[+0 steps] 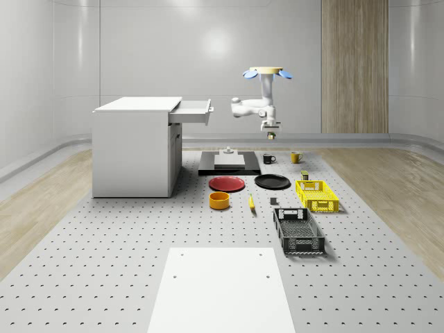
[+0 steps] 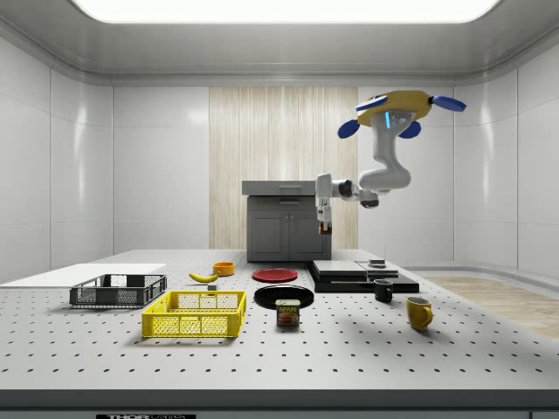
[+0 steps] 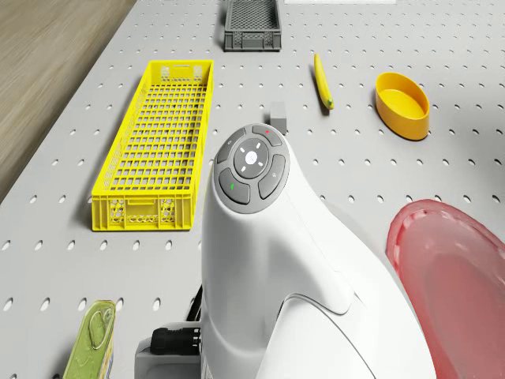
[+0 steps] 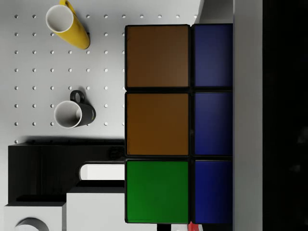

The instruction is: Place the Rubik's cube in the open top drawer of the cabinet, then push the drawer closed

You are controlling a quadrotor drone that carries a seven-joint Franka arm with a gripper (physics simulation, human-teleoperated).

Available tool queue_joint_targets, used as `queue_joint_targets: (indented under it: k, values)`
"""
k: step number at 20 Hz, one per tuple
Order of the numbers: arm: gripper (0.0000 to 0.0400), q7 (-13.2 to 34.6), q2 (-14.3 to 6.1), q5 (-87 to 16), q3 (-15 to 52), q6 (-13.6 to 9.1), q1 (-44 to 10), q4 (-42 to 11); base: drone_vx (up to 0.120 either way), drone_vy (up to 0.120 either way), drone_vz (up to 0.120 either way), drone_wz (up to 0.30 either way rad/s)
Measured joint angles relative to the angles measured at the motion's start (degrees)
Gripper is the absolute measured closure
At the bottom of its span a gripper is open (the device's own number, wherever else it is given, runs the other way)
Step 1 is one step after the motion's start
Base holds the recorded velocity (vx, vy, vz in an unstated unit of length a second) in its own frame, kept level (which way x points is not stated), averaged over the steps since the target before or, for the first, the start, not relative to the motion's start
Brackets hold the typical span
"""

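The drone (image 1: 267,71) hovers high above the table (image 1: 104,277), over the black mug (image 1: 268,159) and well to the whole-scene view's right of the cabinet (image 1: 135,149). Its white arm (image 1: 258,105) drops from the body, elbows toward the cabinet, then turns the wrist straight down, so the gripper (image 1: 270,134) hangs at about 4 o'clock from the open top drawer (image 1: 191,111), apart from it and slightly below its front. The fingers are closed on the Rubik's cube (image 4: 178,123), which is held in the air clear of the table. In the wrist view the cube shows two orange tiles and one green tile on one face and three blue tiles on the adjoining face, framed in black. Counted on the table: two mugs, the black one and a yellow mug (image 1: 296,157); two plates, a red plate (image 1: 227,184) and a black plate (image 1: 272,182); two crates, a yellow crate (image 1: 317,195) and a dark crate (image 1: 299,231); one orange bowl (image 1: 219,200); one banana (image 1: 251,202); one can (image 2: 287,312); one black platform (image 1: 229,161) at the cabinet's 3 o'clock.
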Motion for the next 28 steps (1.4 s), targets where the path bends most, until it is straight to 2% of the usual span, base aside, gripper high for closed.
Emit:
queue_joint_targets:
  k: [6,9,28]
  values:
    - [0.0075,0.12,-0.72,0.3,0.09,0.67,-0.14,0.03,0.0,-0.12,0.12,0.0]
    - [0.0075,0.17,-1.06,0.43,0.14,0.98,-0.21,0.04,0.093,-0.12,0.12,0.0]
    - [0.0075,0.44,-2.87,1.17,0.35,2.67,-0.55,0.11,0.0,-0.12,0.12,0.0]
